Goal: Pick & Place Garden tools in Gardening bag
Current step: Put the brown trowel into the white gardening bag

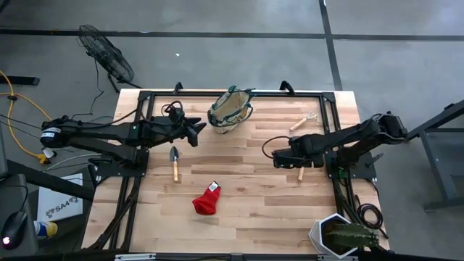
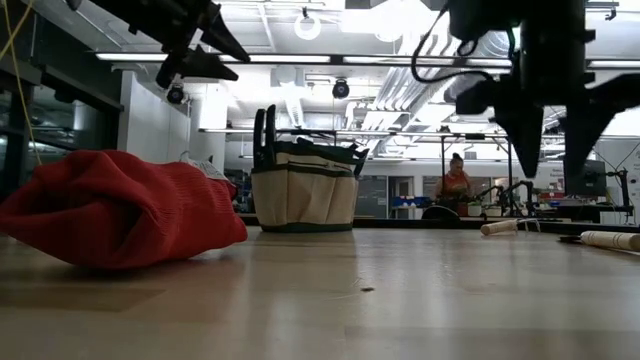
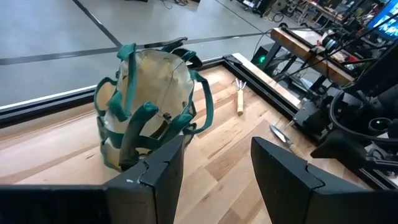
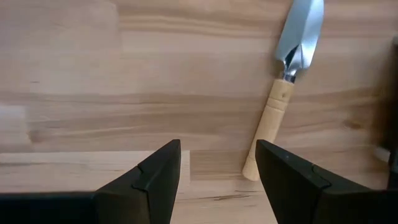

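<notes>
The table [image 1: 239, 210] is filling most of the overhead shot, pale wooden planks inside a dark frame. Towards its far edge the gardening bag [image 1: 230, 110] is standing upright, mouth open, green handles flopping over the rim, something dark poking up out of it in the low view. The left gripper [image 1: 197, 132] is hovering just beside the bag, up off the wood, fingers [image 3: 163, 168] parted and holding nothing. The right gripper [image 1: 278, 156] is hanging over bare wood on the right half of the table, jaws spread and empty, and its wrist camera is looking down at a wooden-handled trowel [image 4: 285, 87] lying just past the fingertips, blade pointing away. The potted plant [image 1: 346, 237] is sitting at the near right corner. The red fabric piece [image 1: 206, 199] is lying crumpled near the middle of the table, well apart from both arms. A second trowel [image 1: 175, 164] is lying near the left arm, and the small fork [image 1: 303, 122] is resting to the right of the bag.
</notes>
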### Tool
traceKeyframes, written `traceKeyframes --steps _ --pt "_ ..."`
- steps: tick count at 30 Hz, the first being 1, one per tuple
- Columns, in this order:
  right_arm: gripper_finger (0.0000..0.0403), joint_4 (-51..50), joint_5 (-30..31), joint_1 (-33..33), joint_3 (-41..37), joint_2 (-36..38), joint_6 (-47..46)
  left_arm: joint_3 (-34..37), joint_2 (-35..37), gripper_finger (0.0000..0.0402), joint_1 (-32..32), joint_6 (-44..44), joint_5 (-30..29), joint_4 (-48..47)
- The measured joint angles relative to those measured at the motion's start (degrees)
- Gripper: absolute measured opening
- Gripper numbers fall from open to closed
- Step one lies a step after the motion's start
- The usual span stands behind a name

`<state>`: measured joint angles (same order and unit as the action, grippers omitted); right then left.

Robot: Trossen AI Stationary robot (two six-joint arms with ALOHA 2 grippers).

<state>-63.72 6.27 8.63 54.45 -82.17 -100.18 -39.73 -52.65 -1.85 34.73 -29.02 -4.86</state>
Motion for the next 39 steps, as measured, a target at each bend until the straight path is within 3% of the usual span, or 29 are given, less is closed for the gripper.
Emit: traceKeyframes --steps 20,30,39 --pt "0.02 9.16 -5.28 5.99 -12.1 0.02 -13.73 0.01 2.7 0.0182 0.0 0.03 -0.44 -4.37" --pt "0.02 18.3 -4.73 8.02 -17.47 0.02 -19.25 0.01 2.7 0.0182 0.0 0.06 -0.46 -4.38" --pt "0.0187 18.81 -3.65 7.93 -18.31 0.13 -19.62 0.01 2.7 0.0182 0.0 0.08 -0.48 -4.37"
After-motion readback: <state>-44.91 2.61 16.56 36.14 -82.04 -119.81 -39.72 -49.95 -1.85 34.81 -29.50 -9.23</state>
